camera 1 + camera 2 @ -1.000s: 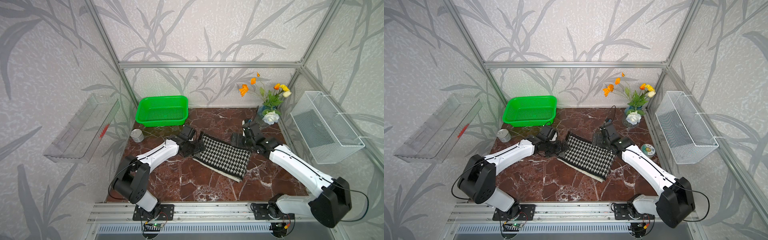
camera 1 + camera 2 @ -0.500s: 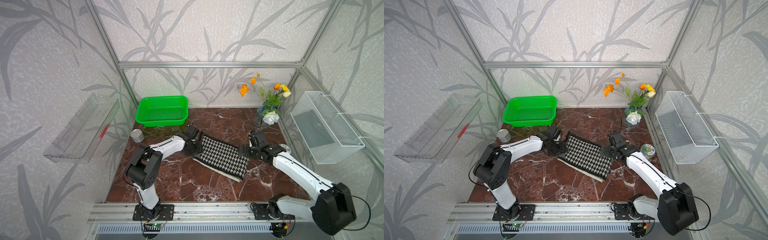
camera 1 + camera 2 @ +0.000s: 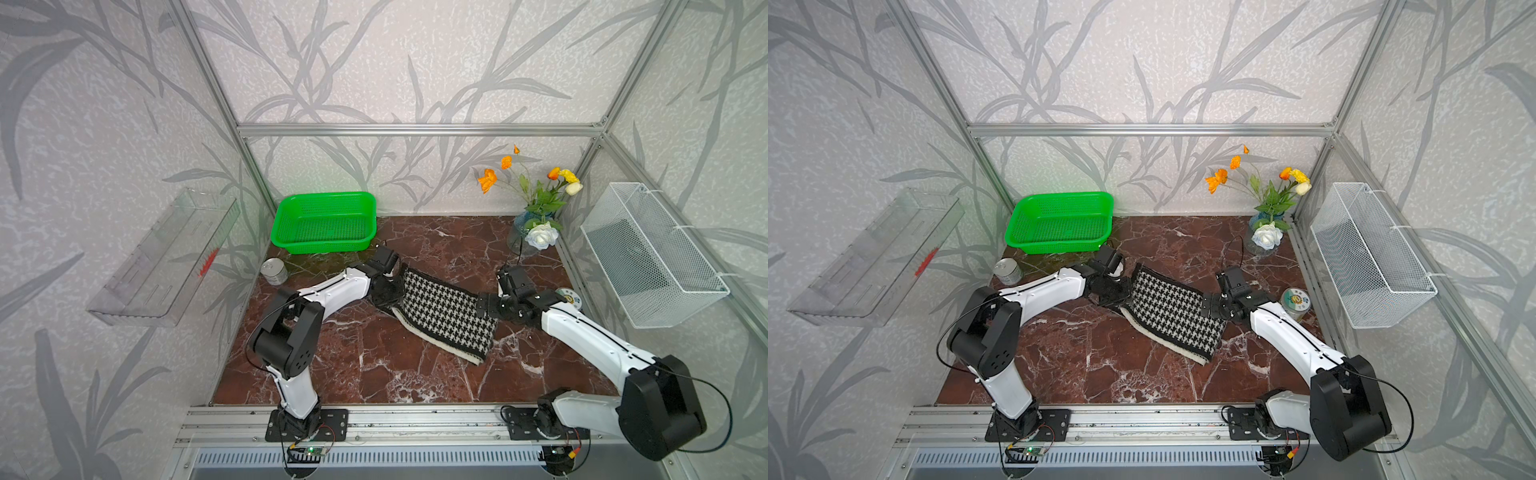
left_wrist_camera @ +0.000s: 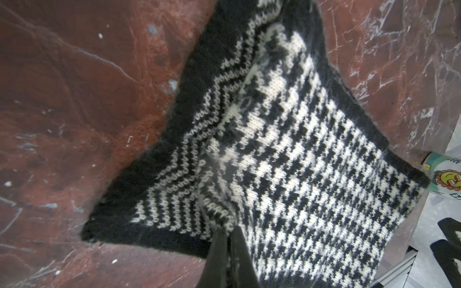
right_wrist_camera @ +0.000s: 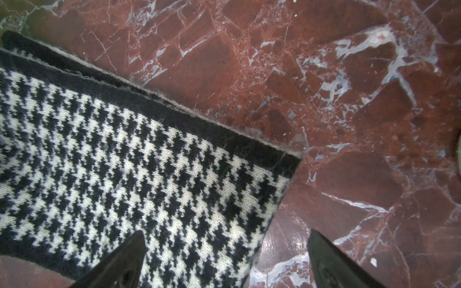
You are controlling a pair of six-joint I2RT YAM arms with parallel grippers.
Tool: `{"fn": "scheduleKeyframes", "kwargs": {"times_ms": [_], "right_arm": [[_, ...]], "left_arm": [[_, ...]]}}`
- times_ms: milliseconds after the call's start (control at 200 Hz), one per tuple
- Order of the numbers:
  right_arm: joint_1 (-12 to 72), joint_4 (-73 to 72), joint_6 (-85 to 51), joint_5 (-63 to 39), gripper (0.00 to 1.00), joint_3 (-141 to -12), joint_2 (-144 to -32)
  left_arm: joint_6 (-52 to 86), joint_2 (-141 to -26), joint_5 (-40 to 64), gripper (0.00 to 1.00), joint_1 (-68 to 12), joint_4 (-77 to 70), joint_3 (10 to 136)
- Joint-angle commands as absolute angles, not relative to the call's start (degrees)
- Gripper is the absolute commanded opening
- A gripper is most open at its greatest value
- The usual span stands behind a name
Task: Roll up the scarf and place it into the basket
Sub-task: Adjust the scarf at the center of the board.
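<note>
The left tool [image 4: 228, 249] is pinched shut on one end of the black-and-white houndstooth knit scarf [image 3: 446, 316]. The scarf lies on the red-brown marble counter [image 3: 374, 365], apart from the bright green perforated plastic basket [image 3: 322, 248]. The right tool [image 5: 227, 234] stands wide over the opposite end.

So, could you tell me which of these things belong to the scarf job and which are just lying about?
Job: scarf, green basket, left gripper pinching it, right gripper open.
Lying about: can, flower vase, wire basket, clear tray, small jar.
</note>
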State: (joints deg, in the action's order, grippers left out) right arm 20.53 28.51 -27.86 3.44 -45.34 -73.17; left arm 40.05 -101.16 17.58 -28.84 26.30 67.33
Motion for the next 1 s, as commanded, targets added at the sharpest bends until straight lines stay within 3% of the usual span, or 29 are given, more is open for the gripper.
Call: {"fn": "scheduleKeyframes", "kwargs": {"times_ms": [0, 540, 995], "right_arm": [[19.76, 27.44, -28.7, 2.69, 0.99, -44.88, -74.21], [18.61, 25.69, -29.44, 0.33, 0.99, -45.53, -81.85], [18.63, 25.1, -28.59, -1.1, 0.99, -48.48, -88.18]], "left_arm": [[38.17, -100.09, 15.27, 0.0, -28.56, 27.59, 68.65], [34.17, -94.91, 8.87, 0.0, -26.13, 25.67, 68.25], [34.79, -108.29, 9.4, 0.0, -18.27, 28.6, 77.02]]}}
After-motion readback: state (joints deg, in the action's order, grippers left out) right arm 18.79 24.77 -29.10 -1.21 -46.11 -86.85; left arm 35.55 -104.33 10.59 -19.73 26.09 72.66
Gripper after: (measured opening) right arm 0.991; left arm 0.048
